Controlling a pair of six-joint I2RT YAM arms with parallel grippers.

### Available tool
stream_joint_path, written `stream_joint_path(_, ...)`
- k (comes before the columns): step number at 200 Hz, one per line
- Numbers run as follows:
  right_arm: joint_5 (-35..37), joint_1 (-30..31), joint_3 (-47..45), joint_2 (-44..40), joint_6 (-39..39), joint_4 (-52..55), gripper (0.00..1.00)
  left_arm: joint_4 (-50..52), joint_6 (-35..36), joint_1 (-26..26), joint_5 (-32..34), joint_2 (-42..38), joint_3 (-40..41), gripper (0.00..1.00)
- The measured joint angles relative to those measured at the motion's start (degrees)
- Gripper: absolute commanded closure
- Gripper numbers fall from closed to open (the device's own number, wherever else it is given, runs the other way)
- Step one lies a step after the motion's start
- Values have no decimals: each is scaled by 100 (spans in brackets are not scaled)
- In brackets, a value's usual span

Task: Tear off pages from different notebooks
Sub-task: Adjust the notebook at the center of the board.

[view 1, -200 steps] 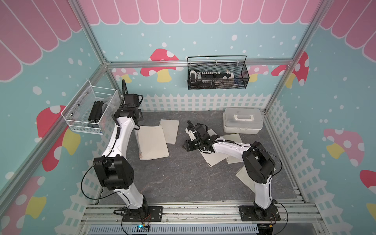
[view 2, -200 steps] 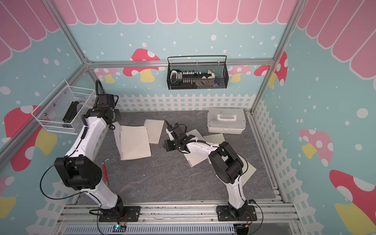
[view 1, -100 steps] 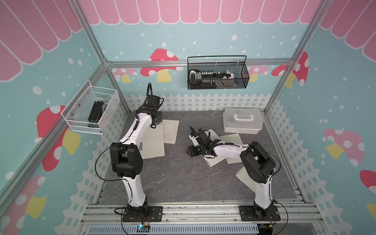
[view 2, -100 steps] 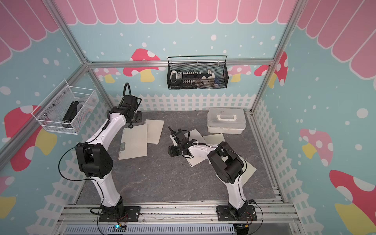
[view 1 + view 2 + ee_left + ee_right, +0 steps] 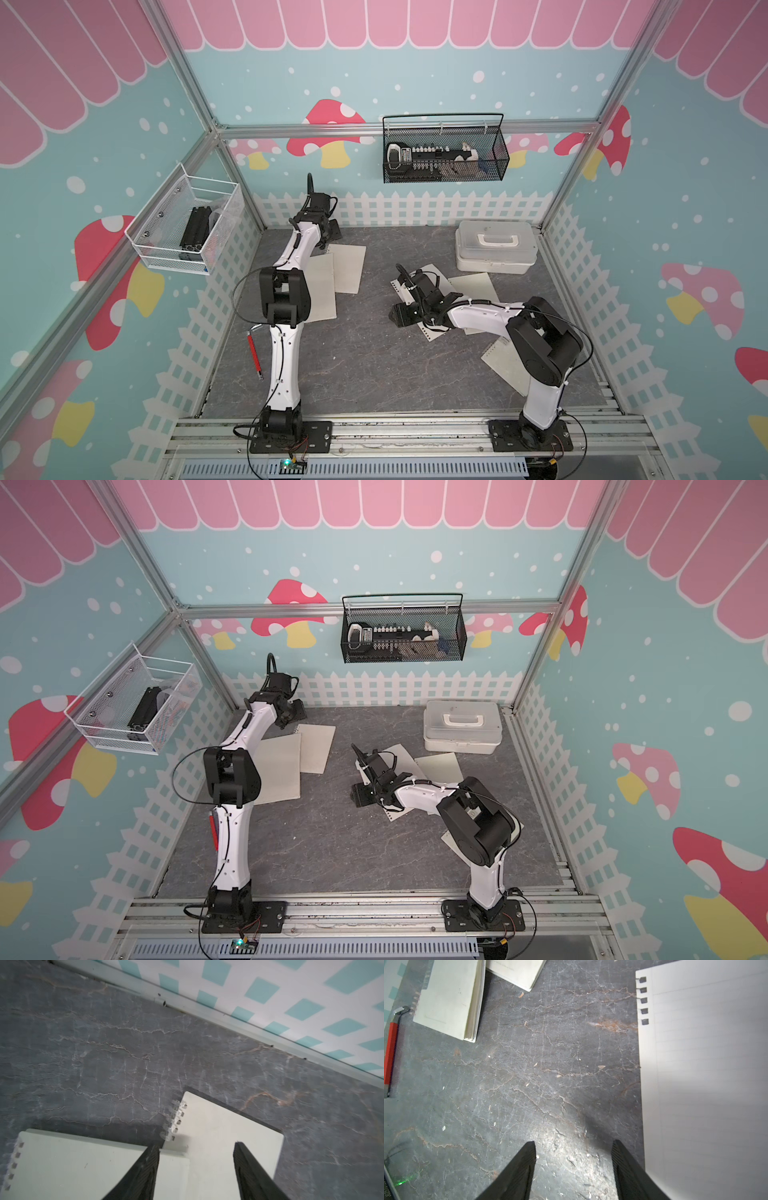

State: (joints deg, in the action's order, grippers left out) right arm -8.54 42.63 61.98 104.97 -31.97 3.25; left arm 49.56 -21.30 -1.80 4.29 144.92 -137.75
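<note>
Two cream notebooks overlap at the back left in both top views, a large one point(image 5: 322, 291) and a smaller one point(image 5: 351, 266). My left gripper point(image 5: 329, 235) hangs open over the smaller notebook's point(image 5: 218, 1136) coil corner, with nothing between its fingers; the large notebook point(image 5: 72, 1163) lies beside it. My right gripper point(image 5: 400, 318) stands open low over bare floor, empty, as the right wrist view point(image 5: 573, 1142) shows. A loose lined page point(image 5: 706, 1084) with punched holes lies right beside it. Two more notebooks point(image 5: 476, 284) point(image 5: 500, 365) lie partly under the right arm.
A white lidded box point(image 5: 494, 247) with a handle stands at the back right. A red-handled tool point(image 5: 254, 353) lies by the left fence. Wire baskets hang on the back wall point(image 5: 444, 153) and left wall point(image 5: 187, 224). The white fence rings the floor.
My left arm has swung from the left wall rightward to the back, over the smaller notebook, and its jaws have opened. The right gripper has shifted slightly toward the front.
</note>
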Motion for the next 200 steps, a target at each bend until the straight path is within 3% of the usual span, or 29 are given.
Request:
stream_joint_path(47,17,0,-269,-155,0,-125,35,323,-293,22,-177,240,146,49)
stream_joint_path(79,37,0,-267,-155,-24,-179,35,201,-494,-153,-245,4,693,49)
stream_joint_path(162,127,0,-273,-243,-50,-223,34,424,-684,-699,-498,9,728,53)
stream_joint_path(180,164,0,-321,-343,-48,-240,33,293,-680,-632,-518,-310,1272,48)
stream_joint_path(200,214,0,-363,-409,-46,-243,33,160,-680,-518,-474,-1167,2531,45)
